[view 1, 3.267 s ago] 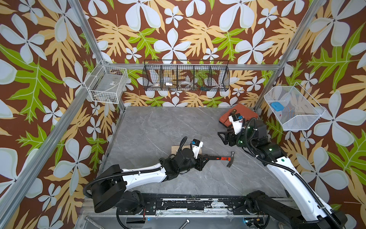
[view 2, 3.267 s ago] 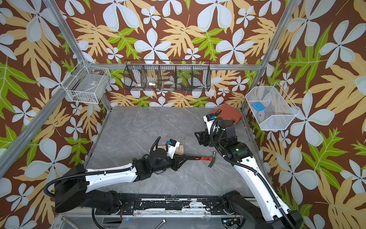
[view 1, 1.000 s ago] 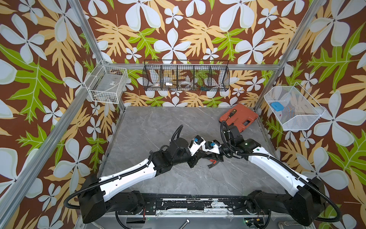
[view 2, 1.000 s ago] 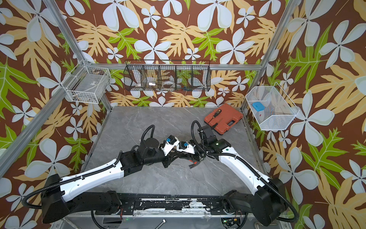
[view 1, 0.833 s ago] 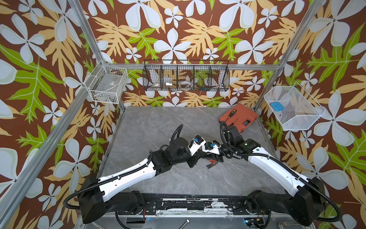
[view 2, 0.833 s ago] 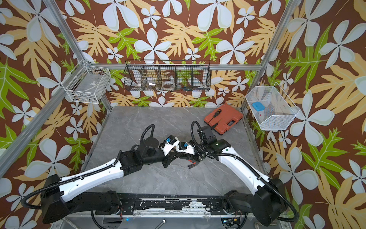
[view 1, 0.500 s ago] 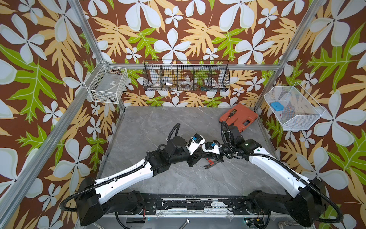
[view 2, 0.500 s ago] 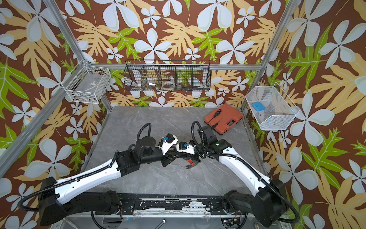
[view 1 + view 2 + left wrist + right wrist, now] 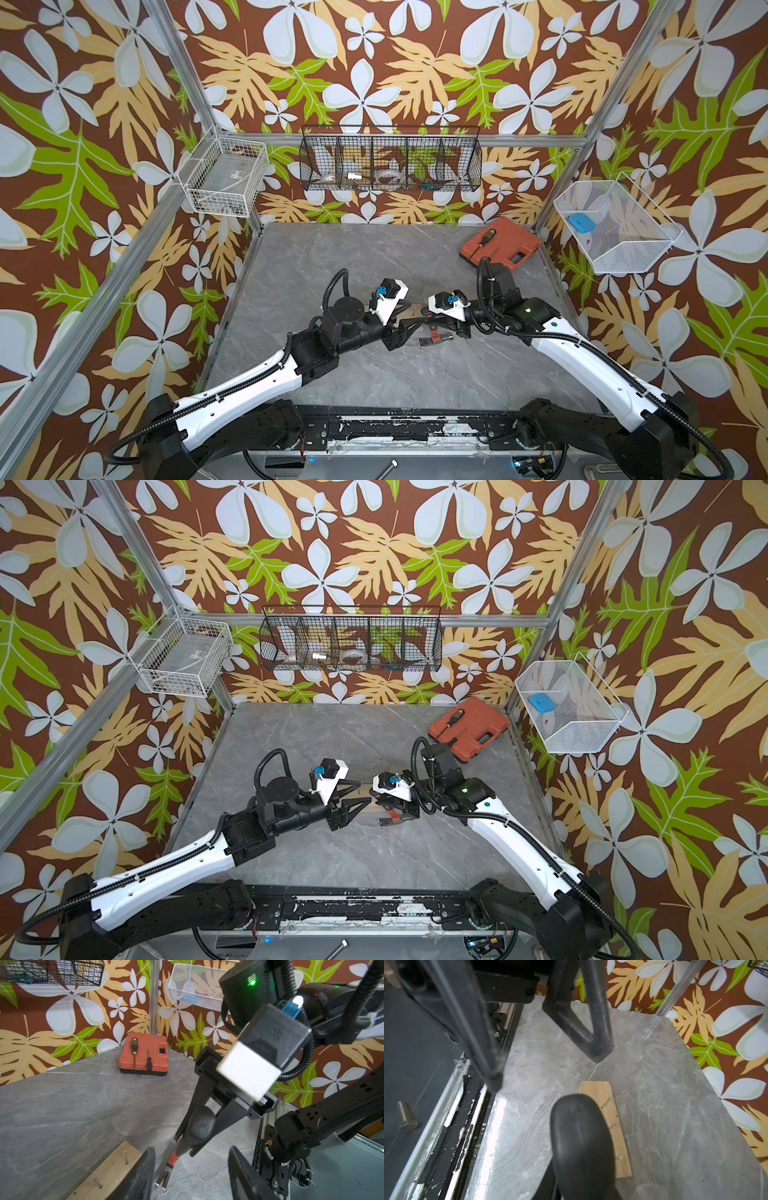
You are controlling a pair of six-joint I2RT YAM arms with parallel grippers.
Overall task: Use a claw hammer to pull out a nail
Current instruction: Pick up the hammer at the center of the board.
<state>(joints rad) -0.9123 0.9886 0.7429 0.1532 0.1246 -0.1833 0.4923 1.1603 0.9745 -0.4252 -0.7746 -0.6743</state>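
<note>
right gripper (image 9: 185, 1147) clamped on claw hammer (image 9: 202, 1124), left gripper (image 9: 363, 792) spread (empty), nailed board (image 9: 113, 1165) beside, toolbox (image 9: 158, 1059) apart

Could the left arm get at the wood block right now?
Probably yes: the left gripper is open and empty, close to the block, with nothing between; the hammer in the right gripper hangs beside it.

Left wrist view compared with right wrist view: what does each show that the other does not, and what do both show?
Only the left wrist view: the red tool case with a screwdriver on it, the white mesh basket, the forked claw of the claw hammer. Only the right wrist view: a bolt on the dark floor. Both: the wooden board with nails, the hammer's black handle, the grey table.
</note>
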